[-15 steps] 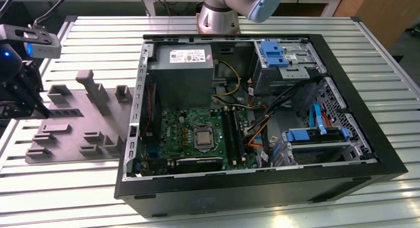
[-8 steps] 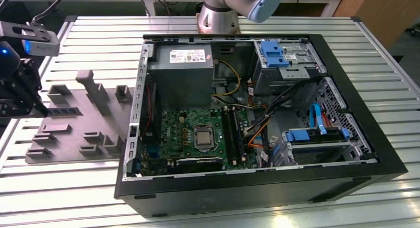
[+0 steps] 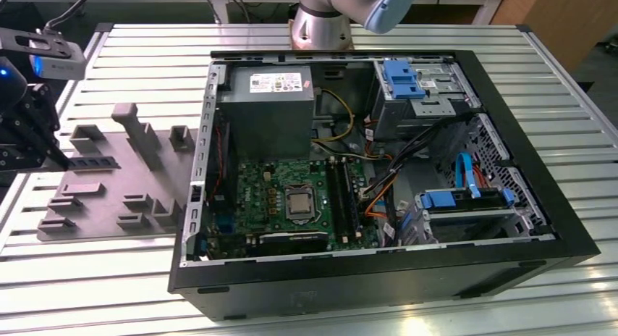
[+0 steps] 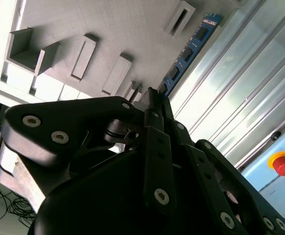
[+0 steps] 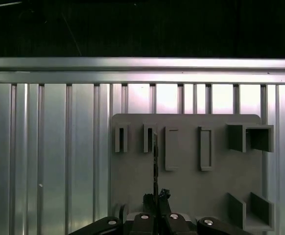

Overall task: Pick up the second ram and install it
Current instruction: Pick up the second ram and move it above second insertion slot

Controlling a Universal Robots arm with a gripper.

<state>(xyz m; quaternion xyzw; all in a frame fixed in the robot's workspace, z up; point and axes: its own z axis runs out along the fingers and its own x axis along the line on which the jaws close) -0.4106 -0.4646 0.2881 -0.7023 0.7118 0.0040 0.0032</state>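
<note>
End effector (image 4: 154, 94), clamped on second ram (image 4: 193, 42) (blue)

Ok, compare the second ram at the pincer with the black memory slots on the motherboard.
Colour: the second ram is blue with dark chips; the memory slots are black. Place: the second ram is gripped by the pincer over the grey holder plate, outside the case; the memory slots sit on the motherboard inside it. Both are long and narrow.
</note>
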